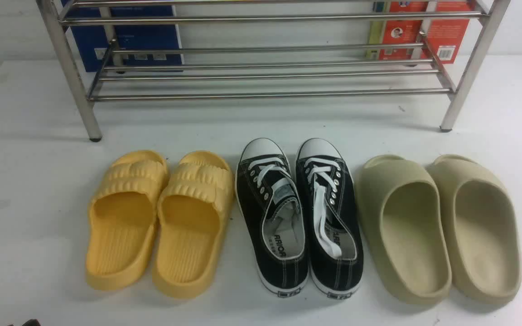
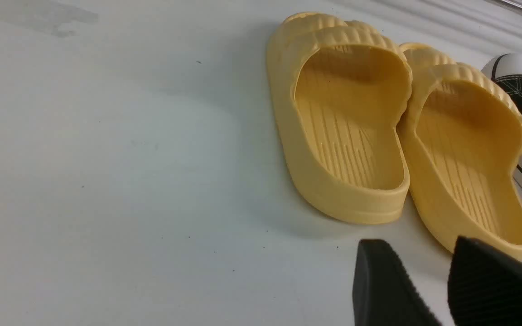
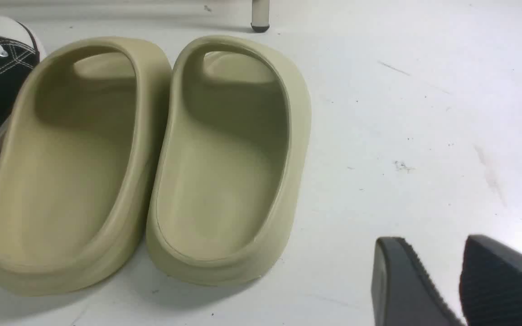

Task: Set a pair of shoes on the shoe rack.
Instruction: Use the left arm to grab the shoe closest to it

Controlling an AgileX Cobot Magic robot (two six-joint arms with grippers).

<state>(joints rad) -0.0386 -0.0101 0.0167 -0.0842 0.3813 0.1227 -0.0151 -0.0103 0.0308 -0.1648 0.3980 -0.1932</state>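
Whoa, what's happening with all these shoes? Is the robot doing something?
Nothing is being handled yet. Three pairs sit in a row on the white table: yellow slides, black sneakers in the middle, and beige slides. The sneakers are meant to go on the steel shoe rack behind them, and they are not on it yet. The left gripper hovers open near the yellow slides. The right gripper hovers open near the beige slides. Both are empty.

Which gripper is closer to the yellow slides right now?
Left. The left gripper sits at the heel end of the yellow slides; the right gripper is out beside the beige slides.
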